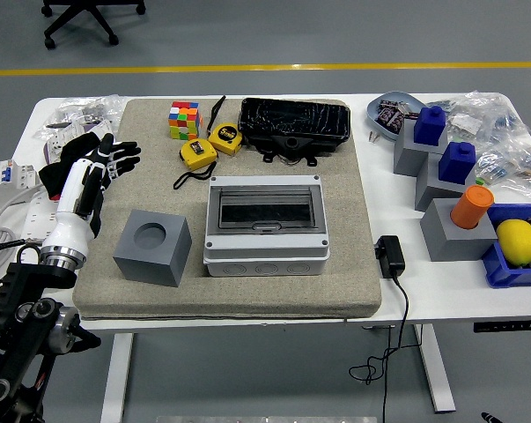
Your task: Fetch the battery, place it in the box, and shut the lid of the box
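Left hand (96, 167): hovering over the left edge of the grey mat (353, 264), fingers spread and slack, grasping nothing.
Box (264, 226): grey, sitting at the mat's centre with its clear lid lying shut.
Battery (293, 124): black pack, lying just beyond the box at the mat's far edge, well apart from the hand.
Grey block (152, 248): sitting left of the box, near the hand.
Two yellow tape measures (197, 153) and a colour cube (183, 120): lying far left.

No legible text or labels anywhere.
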Action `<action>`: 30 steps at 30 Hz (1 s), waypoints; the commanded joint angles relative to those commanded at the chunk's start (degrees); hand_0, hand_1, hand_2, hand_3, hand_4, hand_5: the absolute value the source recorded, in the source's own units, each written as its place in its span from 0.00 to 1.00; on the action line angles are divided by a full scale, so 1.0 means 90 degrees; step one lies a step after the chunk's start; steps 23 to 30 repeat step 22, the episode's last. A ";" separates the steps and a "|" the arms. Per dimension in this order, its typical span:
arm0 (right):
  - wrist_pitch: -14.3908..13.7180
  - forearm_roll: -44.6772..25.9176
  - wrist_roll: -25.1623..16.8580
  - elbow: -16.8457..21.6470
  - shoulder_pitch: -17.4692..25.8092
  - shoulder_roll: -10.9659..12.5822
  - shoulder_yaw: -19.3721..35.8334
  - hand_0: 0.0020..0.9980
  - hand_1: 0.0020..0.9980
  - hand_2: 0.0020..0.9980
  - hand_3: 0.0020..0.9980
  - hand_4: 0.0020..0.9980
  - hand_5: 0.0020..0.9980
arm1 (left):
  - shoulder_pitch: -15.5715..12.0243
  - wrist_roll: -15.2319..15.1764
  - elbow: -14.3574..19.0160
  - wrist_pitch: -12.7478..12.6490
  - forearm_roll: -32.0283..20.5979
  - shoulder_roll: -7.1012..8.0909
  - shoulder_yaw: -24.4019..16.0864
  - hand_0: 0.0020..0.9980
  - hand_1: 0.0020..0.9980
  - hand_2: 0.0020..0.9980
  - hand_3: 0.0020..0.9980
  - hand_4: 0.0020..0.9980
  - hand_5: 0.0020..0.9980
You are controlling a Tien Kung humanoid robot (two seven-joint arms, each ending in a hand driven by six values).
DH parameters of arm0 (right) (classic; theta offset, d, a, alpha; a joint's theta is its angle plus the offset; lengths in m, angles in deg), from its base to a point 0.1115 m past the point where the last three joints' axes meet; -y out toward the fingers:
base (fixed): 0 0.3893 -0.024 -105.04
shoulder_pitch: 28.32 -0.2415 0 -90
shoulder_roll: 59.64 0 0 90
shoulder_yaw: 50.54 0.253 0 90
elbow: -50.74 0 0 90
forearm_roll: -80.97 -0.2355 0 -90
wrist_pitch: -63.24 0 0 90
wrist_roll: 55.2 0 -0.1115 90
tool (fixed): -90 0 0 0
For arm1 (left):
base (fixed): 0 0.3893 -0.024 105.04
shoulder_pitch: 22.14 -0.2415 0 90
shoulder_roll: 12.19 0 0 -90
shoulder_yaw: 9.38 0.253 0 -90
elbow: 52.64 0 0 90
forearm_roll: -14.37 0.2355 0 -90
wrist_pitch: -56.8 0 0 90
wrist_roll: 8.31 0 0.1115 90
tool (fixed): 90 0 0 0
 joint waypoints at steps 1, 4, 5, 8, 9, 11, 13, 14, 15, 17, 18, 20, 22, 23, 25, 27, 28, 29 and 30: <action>-0.0113 -0.0195 0.0022 0.0000 -0.0004 0.0004 -0.0142 1.00 1.00 1.00 1.00 1.00 0.69 | 0.0000 0.0001 -0.0001 -0.0004 -0.0003 -0.0002 -0.0004 0.73 0.70 0.68 0.66 1.00 1.00; -0.0442 -0.0911 0.0047 0.0000 -0.0003 -0.0004 -0.0376 1.00 1.00 0.98 1.00 1.00 1.00 | -0.0006 0.0002 0.0001 -0.0010 -0.0005 -0.0004 -0.0012 0.73 0.70 0.68 0.65 1.00 1.00; -0.0552 -0.1135 0.0074 0.0000 0.0000 -0.0004 -0.0450 1.00 1.00 0.98 1.00 1.00 1.00 | -0.0011 0.0002 0.0001 -0.0017 -0.0010 -0.0008 -0.0019 0.73 0.70 0.68 0.65 1.00 1.00; -0.0695 -0.1319 0.0133 0.0000 0.0005 0.0001 -0.0569 1.00 1.00 0.98 1.00 1.00 1.00 | -0.0015 0.0006 0.0009 -0.0027 -0.0011 -0.0011 -0.0028 0.73 0.70 0.68 0.65 1.00 1.00; -0.0754 -0.1311 0.0140 0.0000 0.0010 -0.0001 -0.0594 1.00 1.00 0.98 1.00 1.00 1.00 | -0.0016 0.0007 0.0010 -0.0032 -0.0012 -0.0012 -0.0032 0.73 0.70 0.68 0.65 1.00 1.00; -0.0764 -0.1221 0.0166 0.0000 0.0015 -0.0006 -0.0622 1.00 0.96 0.88 0.84 1.00 1.00 | -0.0018 0.0007 0.0011 -0.0040 -0.0014 -0.0014 -0.0039 0.73 0.70 0.68 0.65 1.00 1.00; -0.0642 -0.1035 0.0293 0.0000 0.0008 0.0002 -0.0711 1.00 0.96 0.88 0.84 1.00 1.00 | -0.0015 0.0009 0.0012 -0.0046 -0.0013 -0.0016 -0.0043 0.73 0.70 0.68 0.65 1.00 1.00; -0.0543 -0.0782 0.0333 0.0000 -0.0002 0.0004 -0.0663 1.00 0.96 0.88 0.84 1.00 1.00 | -0.0009 0.0010 0.0010 -0.0046 -0.0015 -0.0017 -0.0038 0.73 0.70 0.68 0.65 1.00 1.00; -0.0492 -0.0512 0.0302 0.0000 -0.0004 -0.0001 -0.0569 1.00 0.92 0.86 0.75 0.62 0.36 | -0.0005 0.0012 0.0009 -0.0044 -0.0016 -0.0017 -0.0032 0.72 0.70 0.68 0.65 1.00 1.00; -0.0382 -0.0107 0.0181 0.0000 -0.0002 -0.0009 -0.0446 1.00 0.92 0.86 0.75 0.62 0.36 | -0.0005 0.0014 0.0011 -0.0046 -0.0014 -0.0024 -0.0030 0.72 0.70 0.68 0.65 1.00 1.00; -0.0320 0.0055 0.0137 0.0000 -0.0004 -0.0010 -0.0407 1.00 0.92 0.86 0.75 0.62 0.36 | -0.0006 0.0015 0.0010 -0.0048 -0.0015 -0.0027 -0.0032 0.72 0.70 0.68 0.65 1.00 1.00; -0.0259 0.0229 0.0043 0.0000 -0.0008 -0.0010 -0.0295 1.00 0.92 0.86 0.75 0.62 0.36 | -0.0006 0.0017 0.0010 -0.0050 -0.0014 -0.0026 -0.0033 0.72 0.70 0.68 0.65 1.00 1.00; -0.0203 0.0227 -0.0084 0.0000 -0.0009 -0.0007 -0.0205 1.00 0.92 0.86 0.75 0.62 0.36 | -0.0008 0.0016 0.0016 -0.0054 -0.0011 -0.0023 -0.0036 0.72 0.70 0.68 0.65 1.00 1.00; -0.0203 0.0227 -0.0084 0.0000 -0.0009 -0.0007 -0.0205 1.00 0.92 0.86 0.75 0.62 0.36 | -0.0008 0.0016 0.0016 -0.0054 -0.0011 -0.0023 -0.0036 0.72 0.70 0.68 0.65 1.00 1.00; -0.0203 0.0227 -0.0084 0.0000 -0.0009 -0.0007 -0.0205 1.00 0.92 0.86 0.75 0.62 0.36 | -0.0008 0.0016 0.0016 -0.0054 -0.0011 -0.0023 -0.0036 0.72 0.70 0.68 0.65 1.00 1.00; -0.0203 0.0227 -0.0084 0.0000 -0.0009 -0.0007 -0.0205 1.00 0.92 0.86 0.75 0.62 0.36 | -0.0008 0.0016 0.0016 -0.0054 -0.0011 -0.0023 -0.0036 0.72 0.70 0.68 0.65 1.00 1.00; -0.0203 0.0227 -0.0084 0.0000 -0.0009 -0.0007 -0.0205 1.00 0.92 0.86 0.75 0.62 0.36 | -0.0008 0.0016 0.0016 -0.0054 -0.0011 -0.0023 -0.0036 0.72 0.70 0.68 0.65 1.00 1.00; -0.0203 0.0227 -0.0084 0.0000 -0.0009 -0.0007 -0.0205 1.00 0.92 0.86 0.75 0.62 0.36 | -0.0008 0.0016 0.0016 -0.0054 -0.0011 -0.0023 -0.0036 0.72 0.70 0.68 0.65 1.00 1.00; -0.0203 0.0227 -0.0084 0.0000 -0.0009 -0.0007 -0.0205 1.00 0.92 0.86 0.75 0.62 0.36 | -0.0008 0.0016 0.0016 -0.0054 -0.0011 -0.0023 -0.0036 0.72 0.70 0.68 0.65 1.00 1.00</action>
